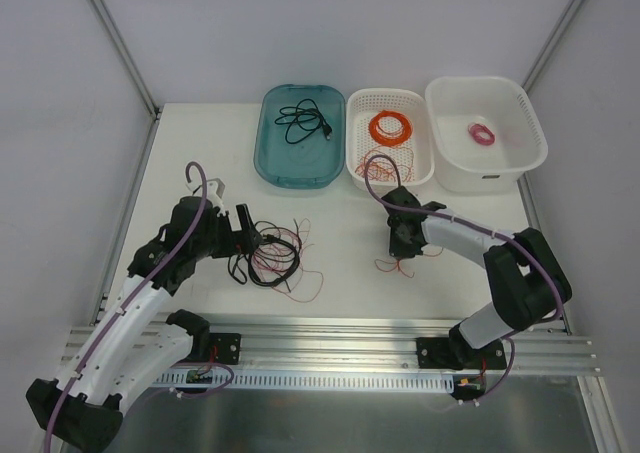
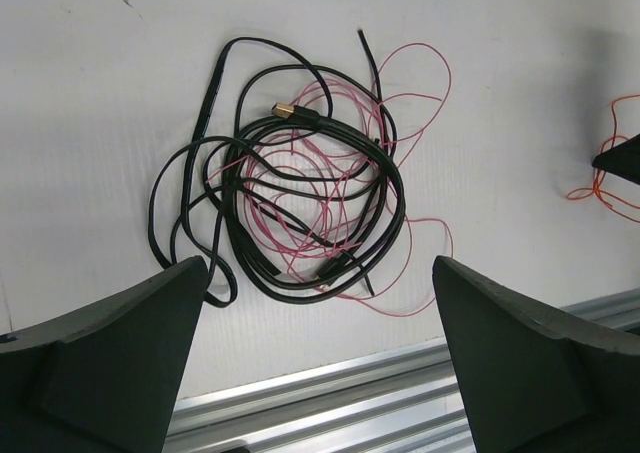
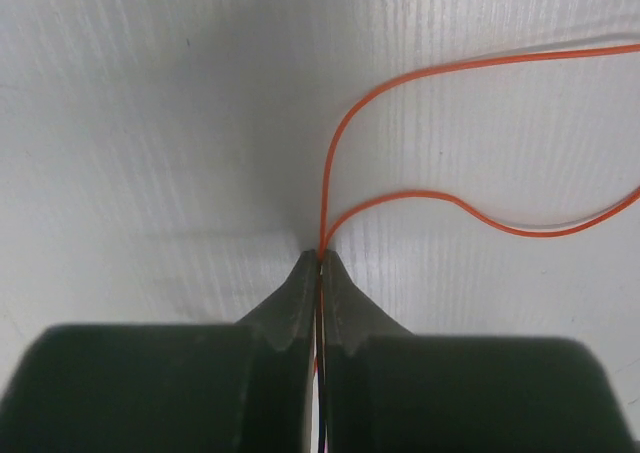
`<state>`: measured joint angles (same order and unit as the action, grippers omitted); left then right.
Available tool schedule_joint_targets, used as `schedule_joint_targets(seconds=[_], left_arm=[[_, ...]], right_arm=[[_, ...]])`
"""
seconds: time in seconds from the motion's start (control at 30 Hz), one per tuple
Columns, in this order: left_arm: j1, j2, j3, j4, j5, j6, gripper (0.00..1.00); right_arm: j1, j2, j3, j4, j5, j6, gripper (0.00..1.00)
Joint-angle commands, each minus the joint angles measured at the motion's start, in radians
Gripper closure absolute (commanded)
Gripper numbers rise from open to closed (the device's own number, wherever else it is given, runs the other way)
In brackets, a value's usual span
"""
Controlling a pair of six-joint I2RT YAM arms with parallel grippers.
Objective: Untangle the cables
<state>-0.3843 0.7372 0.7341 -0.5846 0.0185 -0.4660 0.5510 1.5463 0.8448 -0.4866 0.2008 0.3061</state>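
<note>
Just beside the clump [image 2: 300, 183], the left hand [image 1: 244, 231] hovers, spread wide. Right of the clump, the right hand [image 3: 320, 259] pinches the orange-red wire [image 3: 400, 197].

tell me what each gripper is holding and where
Right gripper pinches a fold of the orange wire at its fingertips; left gripper is open, holding nothing.
</note>
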Motion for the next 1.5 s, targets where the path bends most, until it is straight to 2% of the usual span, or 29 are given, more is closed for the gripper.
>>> schedule_joint_targets(seconds=[0.0,0.2,0.43,0.57,0.73,0.93,1.1,1.23,1.47], left_arm=[[0.01,-0.01,-0.018,-0.011,-0.011,0.013,0.02],[0.009,-0.002,-0.015,-0.011,-0.014,0.027,0.01],[0.009,0.025,-0.01,-0.009,-0.077,0.075,0.01],[0.009,0.016,-0.019,-0.006,-0.114,0.157,0.01],[0.009,-0.022,-0.059,0.055,-0.084,0.181,0.01],[0.009,-0.048,-0.093,0.101,-0.103,0.184,0.01],[0.009,-0.047,-0.091,0.104,-0.111,0.187,0.01],[0.009,-0.042,-0.091,0.108,-0.097,0.19,0.01],[0.01,-0.044,-0.091,0.109,-0.094,0.194,0.01]], right_arm=[[0.003,-0.012,-0.021,0.017,-0.055,0.002,0.99],[0.004,-0.184,0.036,-0.076,-0.089,-0.103,0.99],[0.003,-0.29,0.313,-0.282,-0.064,-0.255,0.99],[-0.005,-0.272,0.543,-0.343,-0.069,-0.302,0.99],[-0.057,-0.174,0.743,-0.311,-0.118,-0.357,0.99],[-0.126,0.012,0.907,-0.195,-0.176,-0.319,0.99],[-0.177,0.141,0.932,-0.096,-0.15,-0.217,0.99],[-0.206,0.259,0.924,-0.052,-0.071,-0.107,0.99],[-0.23,0.426,0.938,-0.053,0.049,0.03,0.99]])
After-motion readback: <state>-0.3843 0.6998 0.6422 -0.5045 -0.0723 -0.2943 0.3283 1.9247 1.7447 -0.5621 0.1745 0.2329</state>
